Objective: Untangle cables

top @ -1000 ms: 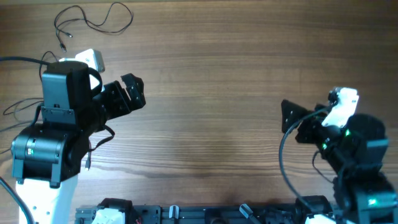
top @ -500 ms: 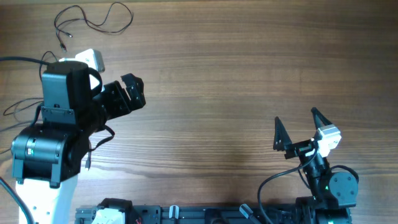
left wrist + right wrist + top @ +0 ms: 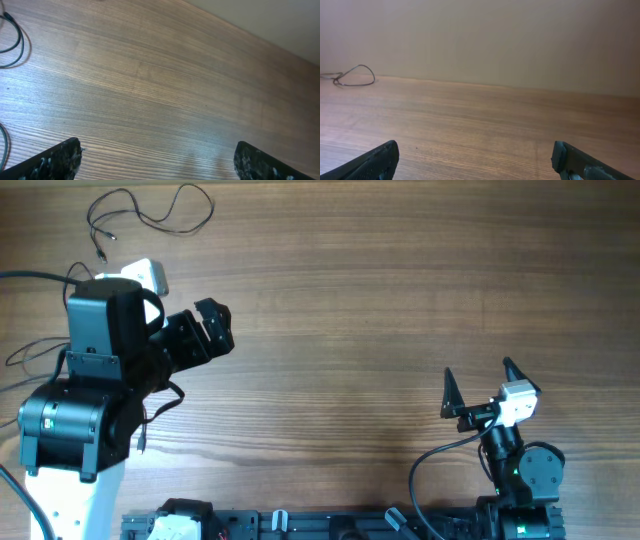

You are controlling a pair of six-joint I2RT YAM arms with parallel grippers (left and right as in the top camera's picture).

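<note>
A thin black cable [image 3: 150, 215] lies in loose loops at the table's far left corner; a loop of it shows in the right wrist view [image 3: 355, 76] far off, and a cable curve at the left wrist view's left edge [image 3: 15, 42]. My left gripper [image 3: 212, 328] is open and empty, held above bare wood right of the left arm. My right gripper [image 3: 478, 388] is open and empty, low near the table's front right. In both wrist views the finger pairs [image 3: 160, 157] [image 3: 472, 160] stand wide apart over wood.
More thin black cable [image 3: 35, 355] trails off the left edge beside the left arm's base. A white wrist camera [image 3: 150, 275] sits on the left arm. The wooden table [image 3: 350, 310] ends at a pale wall [image 3: 480, 35] in the right wrist view.
The right arm has drawn back and down towards the front edge, its gripper now low with fingers spread. The left arm and the cable have not moved.
</note>
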